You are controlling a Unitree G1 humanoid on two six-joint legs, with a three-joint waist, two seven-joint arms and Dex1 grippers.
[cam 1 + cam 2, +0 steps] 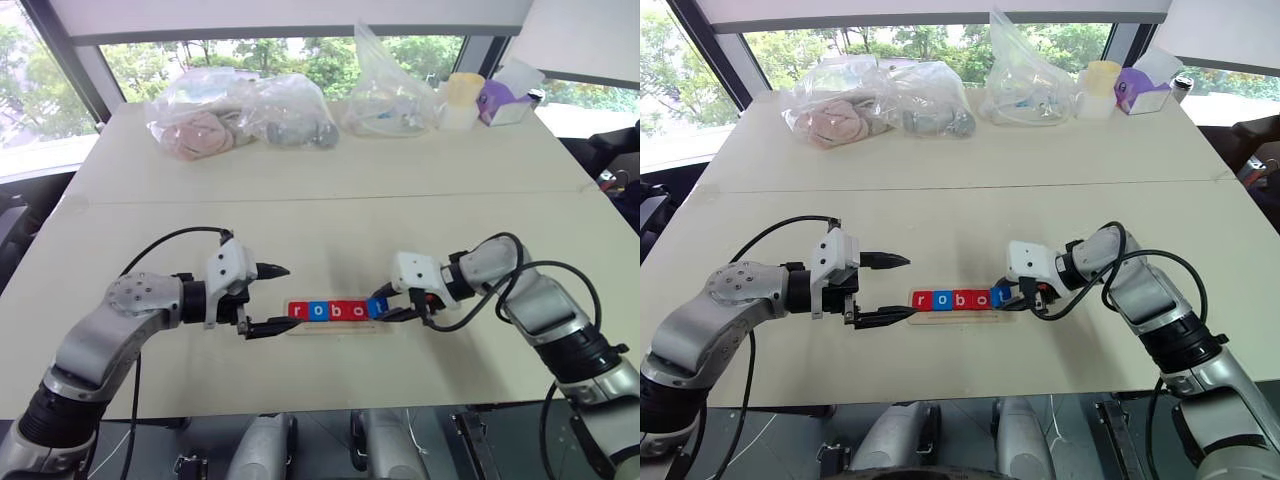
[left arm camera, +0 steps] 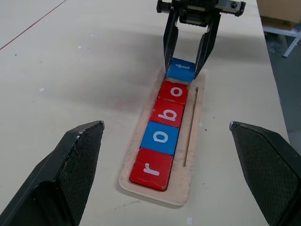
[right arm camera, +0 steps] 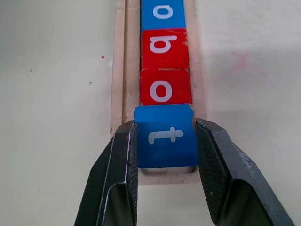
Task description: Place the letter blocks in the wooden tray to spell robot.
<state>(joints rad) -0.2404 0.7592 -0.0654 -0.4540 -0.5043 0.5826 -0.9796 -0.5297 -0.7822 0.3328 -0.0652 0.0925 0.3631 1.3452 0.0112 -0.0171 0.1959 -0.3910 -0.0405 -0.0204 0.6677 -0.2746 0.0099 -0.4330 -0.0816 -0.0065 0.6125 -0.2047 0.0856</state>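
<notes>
The wooden tray (image 1: 335,327) lies on the table between my two grippers. In it stand a red r (image 2: 151,169), a blue o (image 2: 161,136), a red b (image 2: 168,112) and a red o (image 2: 175,92) in a row. At the tray's right end is the blue t (image 3: 165,136), with my right gripper (image 3: 165,124) shut on its two sides. The t looks slightly raised against the red o (image 3: 163,87) beside it. My left gripper (image 1: 276,298) stands open just off the tray's left end, holding nothing.
A thin wooden strip (image 2: 190,127) runs along the blocks inside the tray. At the far side of the table lie clear plastic bags (image 1: 240,115), a pale cup (image 1: 462,100) and a purple box (image 1: 503,102). A seam (image 1: 330,200) crosses the table.
</notes>
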